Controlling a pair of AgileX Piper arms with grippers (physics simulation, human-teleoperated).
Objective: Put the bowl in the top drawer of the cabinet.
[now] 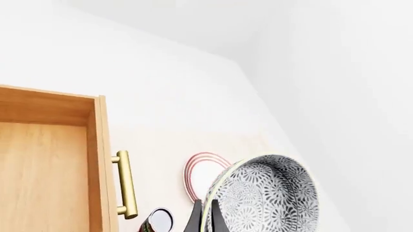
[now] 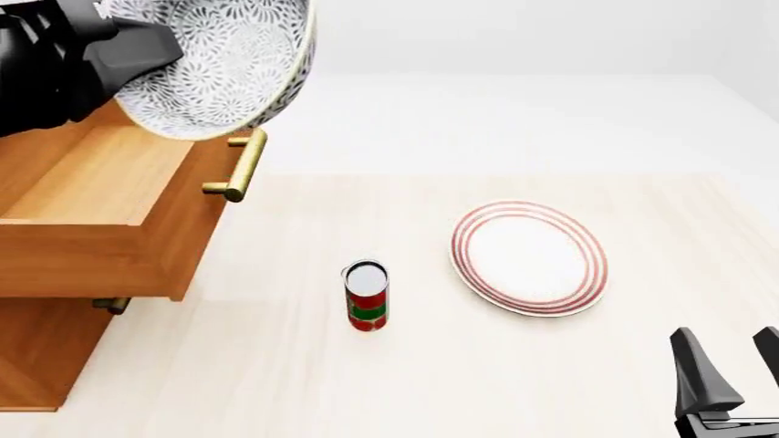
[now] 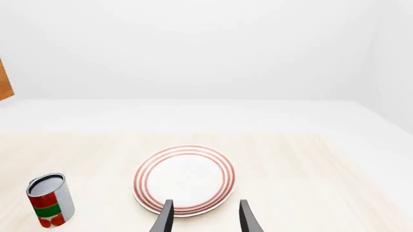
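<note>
The speckled bowl (image 2: 225, 64) hangs tilted in the air at the top left of the front view, over the front edge of the open top drawer (image 2: 104, 196). My left gripper (image 1: 205, 217) is shut on the bowl (image 1: 271, 195), its fingers pinching the rim. The drawer's wooden inside (image 1: 42, 169) is bare, and its brass bar handle (image 1: 125, 183) faces the table. The cabinet (image 2: 36, 351) stands at the left edge. My right gripper (image 2: 731, 370) stands open low at the front right, holding nothing.
A white plate with red rings (image 2: 530, 257) lies right of the middle. A red and green can (image 2: 365, 295) stands upright between the cabinet and the plate. The lower drawer's small handle (image 2: 109, 305) peeks out under the top drawer.
</note>
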